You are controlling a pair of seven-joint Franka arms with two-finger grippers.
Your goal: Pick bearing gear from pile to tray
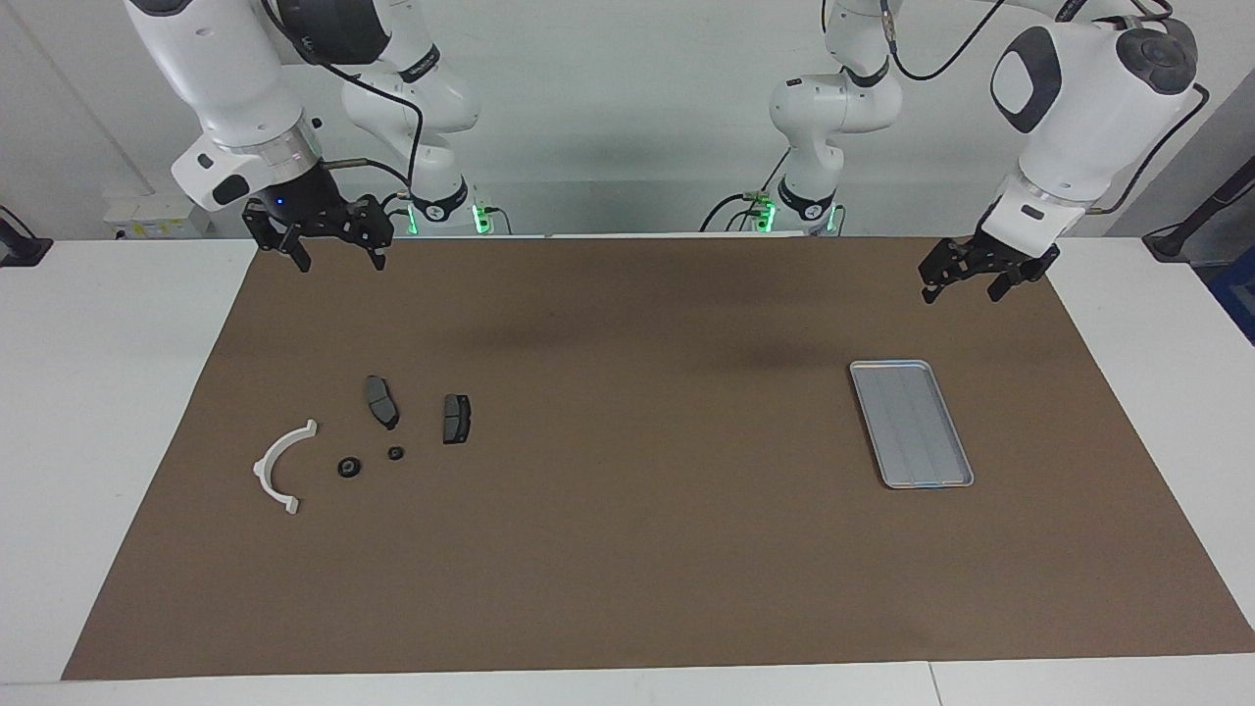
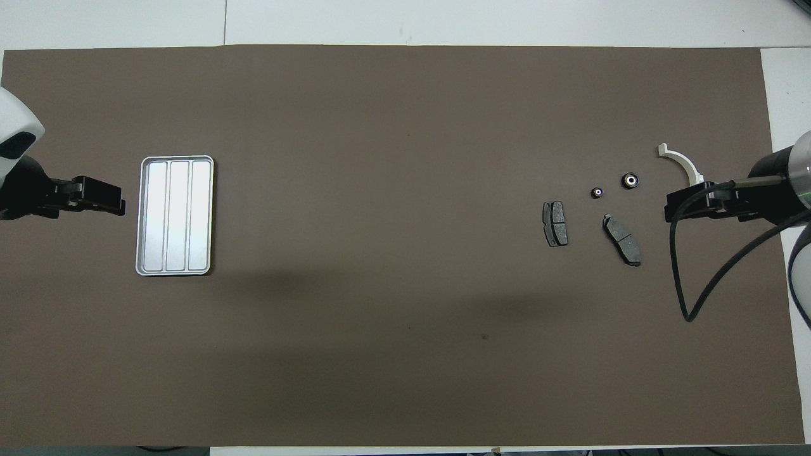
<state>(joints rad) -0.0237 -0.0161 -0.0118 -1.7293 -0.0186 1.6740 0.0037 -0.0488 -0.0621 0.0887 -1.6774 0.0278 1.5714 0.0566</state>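
Overhead view gives you the pile toward the right arm's end of the brown mat (image 1: 627, 549): two small black round pieces, the larger (image 2: 630, 180) and the smaller (image 2: 596, 192), lie side by side, apart from each other. Just nearer the robots you find two dark brake pads (image 2: 555, 223) (image 2: 622, 239), and a white arc bracket (image 2: 683, 162) sits beside the larger round piece. Your tray (image 2: 144, 215) lies well apart, toward the left arm's end, with nothing in it. Facing view shows you the right gripper (image 1: 335, 257) raised over its end of the mat, fingers spread, grasping nothing. Your left gripper (image 1: 966, 284) hangs likewise, released.
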